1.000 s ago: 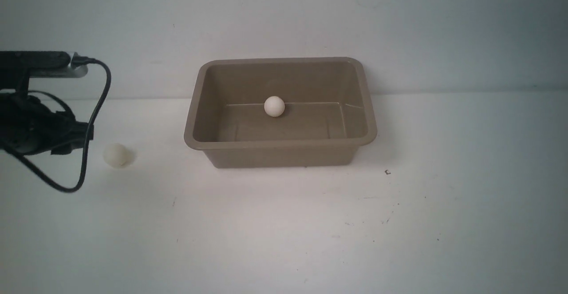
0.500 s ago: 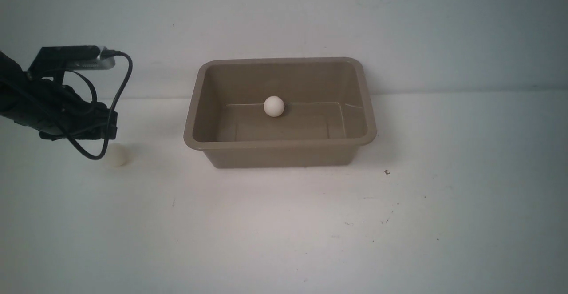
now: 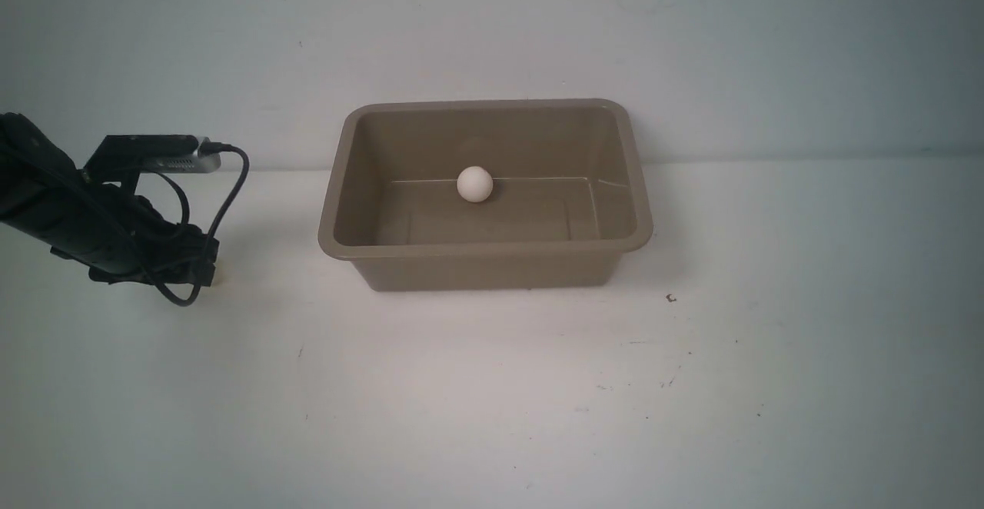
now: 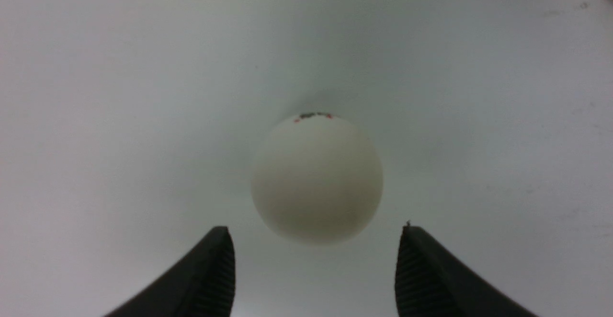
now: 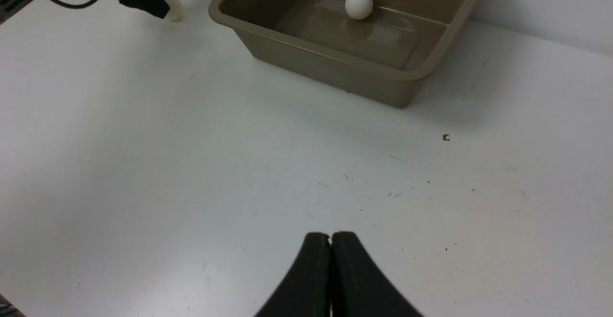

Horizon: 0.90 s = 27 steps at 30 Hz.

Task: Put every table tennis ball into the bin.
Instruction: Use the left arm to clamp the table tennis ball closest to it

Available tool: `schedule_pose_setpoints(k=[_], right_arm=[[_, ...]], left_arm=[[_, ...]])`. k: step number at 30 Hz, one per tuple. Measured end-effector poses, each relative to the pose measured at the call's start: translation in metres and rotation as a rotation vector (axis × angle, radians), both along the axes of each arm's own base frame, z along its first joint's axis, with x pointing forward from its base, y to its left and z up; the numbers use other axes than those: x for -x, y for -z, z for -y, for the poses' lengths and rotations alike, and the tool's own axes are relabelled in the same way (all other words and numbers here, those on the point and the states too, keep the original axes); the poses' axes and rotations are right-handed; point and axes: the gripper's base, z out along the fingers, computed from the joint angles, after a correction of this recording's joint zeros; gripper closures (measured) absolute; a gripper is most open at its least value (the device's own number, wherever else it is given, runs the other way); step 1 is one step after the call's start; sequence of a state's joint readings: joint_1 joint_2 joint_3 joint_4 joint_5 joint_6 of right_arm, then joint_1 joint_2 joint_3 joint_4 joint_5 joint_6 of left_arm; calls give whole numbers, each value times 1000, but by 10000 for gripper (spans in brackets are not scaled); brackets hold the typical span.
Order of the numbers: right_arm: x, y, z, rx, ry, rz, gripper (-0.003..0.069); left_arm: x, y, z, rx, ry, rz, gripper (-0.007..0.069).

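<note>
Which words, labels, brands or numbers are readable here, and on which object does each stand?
No text is readable.
Loose ball on the table: small dark and red print at its edge, too blurred to read.
Second ball, in the bin: tiny dark mark, too small to read.

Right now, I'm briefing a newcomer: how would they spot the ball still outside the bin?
Find the tan bin on the white table. On its left, the open left gripper points at an off-white ball. Unlike the ball inside the bin, this one lies on the tabletop.

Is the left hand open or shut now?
Open: the left hand has its fingers wide apart; the ball lies just ahead, untouched.
</note>
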State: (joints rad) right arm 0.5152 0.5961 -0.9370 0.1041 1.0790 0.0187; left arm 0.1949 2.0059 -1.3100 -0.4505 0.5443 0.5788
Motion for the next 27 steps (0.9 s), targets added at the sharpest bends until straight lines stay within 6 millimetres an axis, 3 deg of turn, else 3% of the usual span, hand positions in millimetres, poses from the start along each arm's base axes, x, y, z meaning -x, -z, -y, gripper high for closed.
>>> schedule_pose_setpoints(k=[12,17,20,23,27], right_arm=[[0,0,0,-5,4,-2,675],[0,0,0,-7,5,-2,675],[0,0,0,-10,6,1,675],[0,-1,0,-11,6,1,675],[0,-1,0,-13,6,4,675]], left_arm=[[-18,17,13,23,52,29,163],[-25,23,14,26,29,31,260],[-26,21,13,18,29,37,272],[-26,0,15,20,41,68,272],[-30,-71,36,51,97,231,272]])
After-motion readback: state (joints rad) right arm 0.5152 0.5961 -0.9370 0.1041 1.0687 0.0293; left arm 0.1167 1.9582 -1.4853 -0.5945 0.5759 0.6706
